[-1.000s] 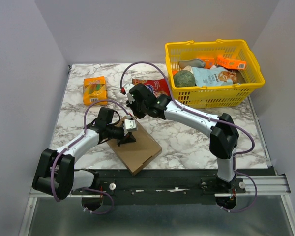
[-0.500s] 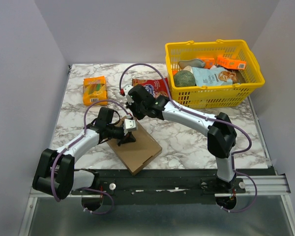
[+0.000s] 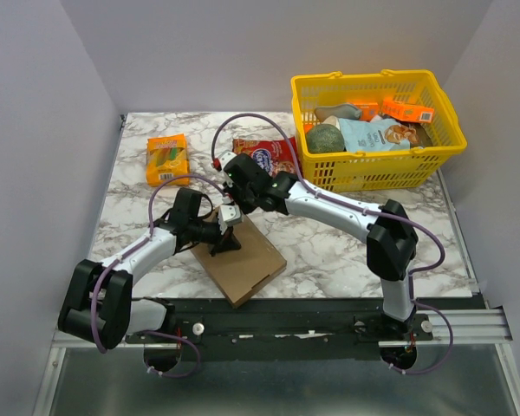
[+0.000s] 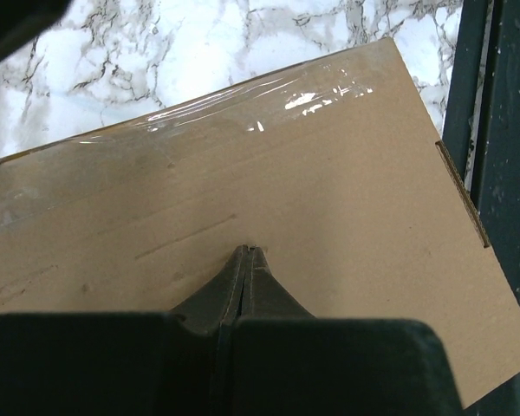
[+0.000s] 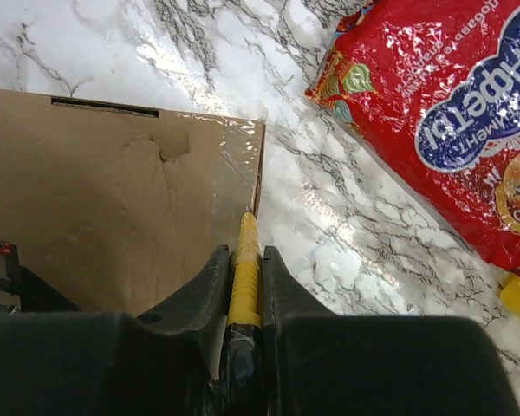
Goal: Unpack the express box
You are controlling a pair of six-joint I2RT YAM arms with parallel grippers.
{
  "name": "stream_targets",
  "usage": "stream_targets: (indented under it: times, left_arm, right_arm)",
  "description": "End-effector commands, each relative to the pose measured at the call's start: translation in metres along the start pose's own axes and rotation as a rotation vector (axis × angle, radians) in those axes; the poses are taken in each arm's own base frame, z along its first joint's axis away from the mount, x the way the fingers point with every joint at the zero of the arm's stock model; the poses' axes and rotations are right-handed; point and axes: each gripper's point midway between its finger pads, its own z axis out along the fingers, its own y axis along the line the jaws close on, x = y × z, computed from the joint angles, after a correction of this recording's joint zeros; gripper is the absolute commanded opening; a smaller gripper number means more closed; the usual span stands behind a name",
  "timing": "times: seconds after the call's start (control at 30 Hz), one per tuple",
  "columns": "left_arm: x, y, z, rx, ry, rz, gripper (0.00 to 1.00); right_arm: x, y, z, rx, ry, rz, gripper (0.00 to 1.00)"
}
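Note:
The express box (image 3: 247, 260) is a flat brown cardboard mailer lying at an angle near the table's front edge, with its flaps down and clear tape along its far edge (image 5: 217, 165). My left gripper (image 3: 222, 246) is shut with nothing in it, its tips (image 4: 247, 251) resting on the box top (image 4: 347, 182). My right gripper (image 3: 230, 213) is shut on a thin yellow tool (image 5: 245, 260). The tool's tip sits at the taped far corner of the box (image 5: 87, 199).
A red snack bag (image 3: 269, 154) lies just behind the box, also in the right wrist view (image 5: 451, 113). An orange packet (image 3: 167, 159) sits at the back left. A yellow basket (image 3: 377, 172) with several items stands at the back right.
The right gripper with the yellow tool has barely moved at the box's far edge. The left gripper and the box have stayed put.

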Motion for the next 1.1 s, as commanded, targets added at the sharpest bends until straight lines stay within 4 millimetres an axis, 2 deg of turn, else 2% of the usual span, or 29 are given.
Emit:
stream_targets:
  times: [0.0,0.23,0.3,0.4,0.47,0.5,0.53,0.57,0.6,0.63,0.67,0.7,0.73,0.8,0.83,0.93,1.07]
  left_arm:
    - [0.044,0.032,-0.003,-0.196,0.155,-0.060,0.00]
    - [0.043,0.035,-0.003,-0.226,0.151,-0.069,0.00]
    - [0.041,0.035,-0.003,-0.224,0.140,-0.062,0.00]
    - [0.036,0.032,-0.004,-0.218,0.118,-0.050,0.00]
    - [0.030,0.022,-0.003,-0.170,0.094,-0.050,0.00]
    - [0.020,0.018,-0.005,-0.144,0.071,-0.005,0.04]
    - [0.011,0.003,-0.004,-0.063,0.028,0.018,0.08]
    - [0.010,-0.009,-0.006,-0.016,0.027,0.013,0.13]
    - [-0.002,-0.015,-0.011,0.000,-0.001,0.059,0.14]
    - [-0.007,-0.020,-0.014,0.019,-0.017,0.093,0.16]
    - [-0.011,-0.030,-0.019,0.038,-0.023,0.102,0.19]
    - [-0.017,-0.031,-0.023,0.036,-0.028,0.123,0.20]
    - [-0.018,-0.033,-0.026,0.035,-0.026,0.134,0.21]
    - [-0.020,-0.038,-0.033,0.030,-0.012,0.166,0.21]
    - [-0.019,-0.039,-0.035,0.027,-0.008,0.168,0.21]
    - [-0.011,-0.046,-0.041,0.019,0.012,0.213,0.22]
    - [0.004,-0.045,-0.045,-0.013,0.055,0.254,0.23]
  right_arm:
    - [0.055,0.017,-0.021,-0.033,0.209,0.031,0.00]
    - [0.077,0.025,-0.035,-0.080,0.282,0.052,0.01]
    - [0.074,0.025,-0.034,-0.075,0.261,0.047,0.00]
    - [0.063,0.025,-0.030,-0.081,0.223,0.023,0.00]
    - [0.055,0.024,-0.022,-0.080,0.184,-0.018,0.00]
    - [0.051,0.024,-0.018,-0.083,0.170,-0.036,0.00]
    - [0.044,0.025,-0.013,-0.092,0.137,-0.072,0.00]
    - [0.042,0.026,-0.006,-0.100,0.128,-0.092,0.00]
    - [0.034,0.030,-0.003,-0.118,0.103,-0.093,0.00]
    - [0.023,0.033,0.000,-0.142,0.066,-0.147,0.00]
    - [0.023,0.037,0.007,-0.163,0.068,-0.161,0.00]
    - [0.008,0.044,0.006,-0.200,0.032,-0.171,0.01]
    - [0.003,0.052,0.008,-0.240,0.019,-0.192,0.00]
    - [-0.001,0.062,0.016,-0.292,0.007,-0.214,0.00]
    - [-0.016,0.064,0.018,-0.297,-0.036,-0.213,0.00]
    - [-0.034,0.069,0.028,-0.300,-0.089,-0.210,0.01]
    - [-0.045,0.071,0.038,-0.300,-0.111,-0.217,0.00]
